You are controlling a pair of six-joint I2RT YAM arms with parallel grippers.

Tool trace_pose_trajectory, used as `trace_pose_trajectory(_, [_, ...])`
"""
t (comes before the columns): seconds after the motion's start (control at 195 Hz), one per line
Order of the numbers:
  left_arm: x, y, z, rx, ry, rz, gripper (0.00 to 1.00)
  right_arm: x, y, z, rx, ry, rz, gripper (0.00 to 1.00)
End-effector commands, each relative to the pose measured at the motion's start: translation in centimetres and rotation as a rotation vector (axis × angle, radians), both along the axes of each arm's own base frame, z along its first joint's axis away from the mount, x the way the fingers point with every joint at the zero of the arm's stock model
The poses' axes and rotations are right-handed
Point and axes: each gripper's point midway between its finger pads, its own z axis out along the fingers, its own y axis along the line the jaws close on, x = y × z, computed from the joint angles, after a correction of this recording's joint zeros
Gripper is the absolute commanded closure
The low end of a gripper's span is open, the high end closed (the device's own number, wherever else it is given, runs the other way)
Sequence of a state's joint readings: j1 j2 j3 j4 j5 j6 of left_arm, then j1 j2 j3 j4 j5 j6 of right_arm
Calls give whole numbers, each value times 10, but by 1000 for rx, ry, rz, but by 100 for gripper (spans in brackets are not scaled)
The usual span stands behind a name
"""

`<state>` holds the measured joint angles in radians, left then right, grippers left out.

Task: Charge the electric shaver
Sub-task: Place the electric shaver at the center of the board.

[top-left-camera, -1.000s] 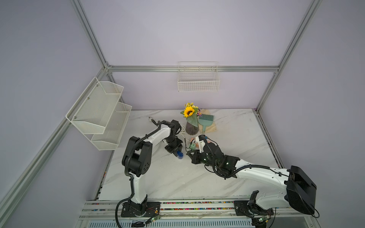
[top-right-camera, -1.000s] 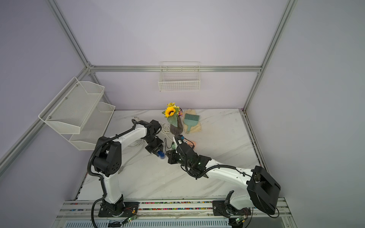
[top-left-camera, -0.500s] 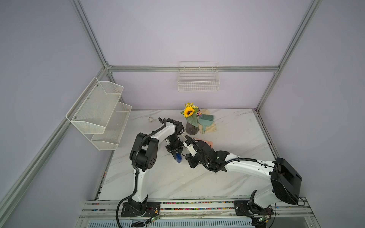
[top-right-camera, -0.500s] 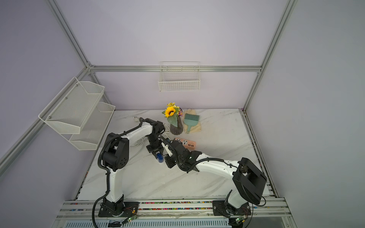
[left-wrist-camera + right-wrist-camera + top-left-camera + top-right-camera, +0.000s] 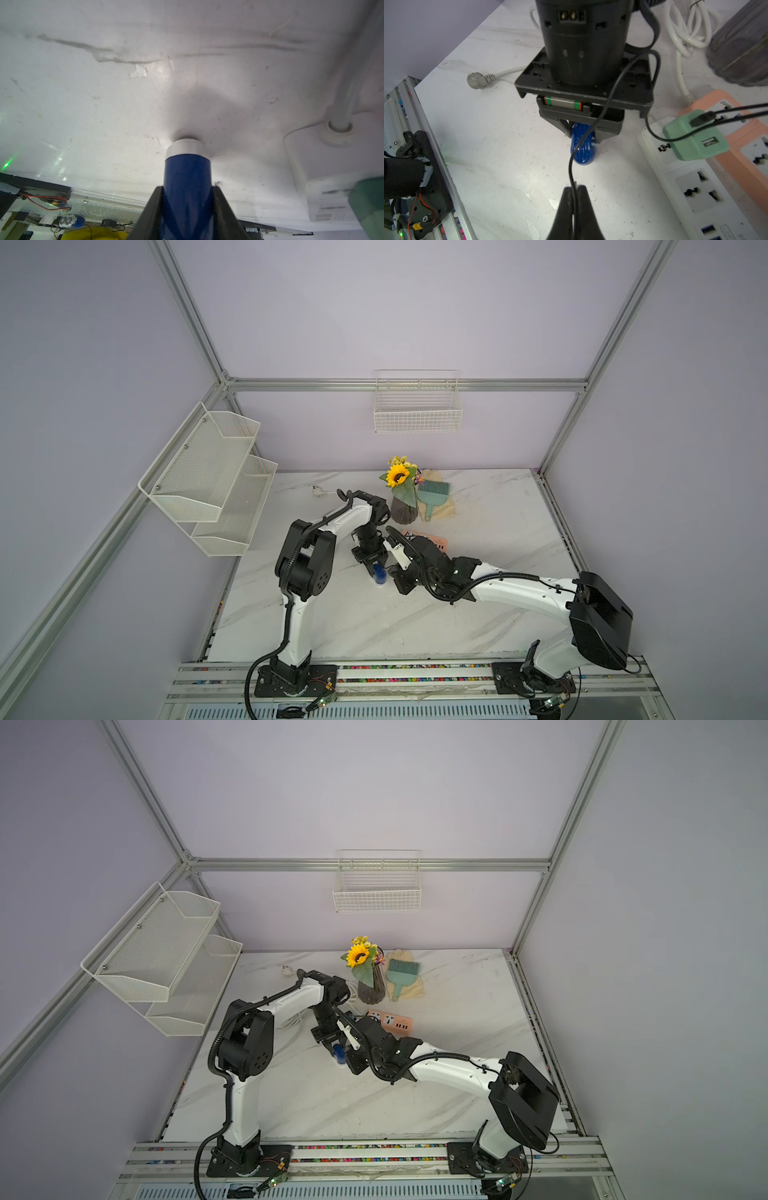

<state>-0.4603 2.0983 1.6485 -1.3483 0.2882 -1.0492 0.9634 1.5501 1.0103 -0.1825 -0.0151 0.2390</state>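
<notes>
The electric shaver [image 5: 582, 149] is dark blue and glossy, and it stands with its white head [image 5: 185, 146] down on the marble table. My left gripper [image 5: 188, 188] is shut on its blue body from above; both top views show this [image 5: 379, 574] [image 5: 339, 1052]. My right gripper [image 5: 574, 189] sits just to the right of the shaver, shut on a thin black cable [image 5: 572, 170]. That cable loops back to a mint-green adapter [image 5: 693, 139] plugged into the white power strip [image 5: 695, 187]. The cable's end is hidden in the jaws.
A pink power strip [image 5: 390, 1020] lies beside the white one. Behind them stand a dark vase with a sunflower [image 5: 403, 510] and a teal brush with dustpan [image 5: 432, 493]. A white cord [image 5: 683, 31] and its grey plug [image 5: 477, 80] lie on the table behind my left arm.
My right arm has come down a little with the cable and now sits close beside the shaver. The left arm's elbow shifted right while its gripper kept the shaver.
</notes>
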Motion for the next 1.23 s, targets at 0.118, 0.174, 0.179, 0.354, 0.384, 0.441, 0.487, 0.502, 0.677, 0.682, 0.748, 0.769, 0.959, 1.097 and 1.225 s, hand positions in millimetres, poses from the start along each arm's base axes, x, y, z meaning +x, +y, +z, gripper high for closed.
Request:
trace_pose_trajectory(0.118, [0,-7,-5,-34,-2,14,83,-3,-4,11,18,-5,-26,100])
trace_pose_trajectory(0.174, [0,-6,-5,-37,-2,13,82,-3,-5,13,21,-5,-31,100])
trace_pose_trajectory(0.179, [0,-6,-5,-36,-2,12,82,-3,-5,12,20,-4,-32,100])
trace_pose_trajectory(0.354, [0,-8,-6,-60,-4,18,73,-3,-7,13,23,1,-42,100])
trace_pose_trajectory(0.384, [0,-8,-5,-67,-6,20,70,-4,-8,14,24,2,-43,100])
trace_pose_trajectory(0.441, [1,-8,-5,-76,-7,23,67,-5,-9,14,23,6,-45,100])
trace_pose_trajectory(0.487, [2,-8,-5,-80,-9,25,64,-5,-10,15,27,4,-48,100])
trace_pose_trajectory(0.502, [2,-8,-4,-83,-11,24,63,-6,-11,15,27,6,-49,100])
trace_pose_trajectory(0.677, [2,-8,-4,-100,-6,37,52,-9,-15,17,29,11,-54,100])
trace_pose_trajectory(0.682, [2,-7,-4,-100,-5,37,52,-9,-15,17,28,11,-56,100])
trace_pose_trajectory(0.748, [2,-7,-3,-106,-3,44,46,-10,-16,18,29,10,-57,100])
trace_pose_trajectory(0.769, [1,-8,-4,-109,0,47,45,-10,-17,18,28,11,-57,100])
trace_pose_trajectory(0.959, [-4,-8,-7,-147,22,105,49,-11,-17,21,35,11,-61,100])
trace_pose_trajectory(1.097, [-8,-7,-15,-184,56,177,53,-12,-16,22,36,12,-60,100])
trace_pose_trajectory(1.225, [-6,-7,-18,-217,70,224,56,-12,-14,22,32,16,-57,100])
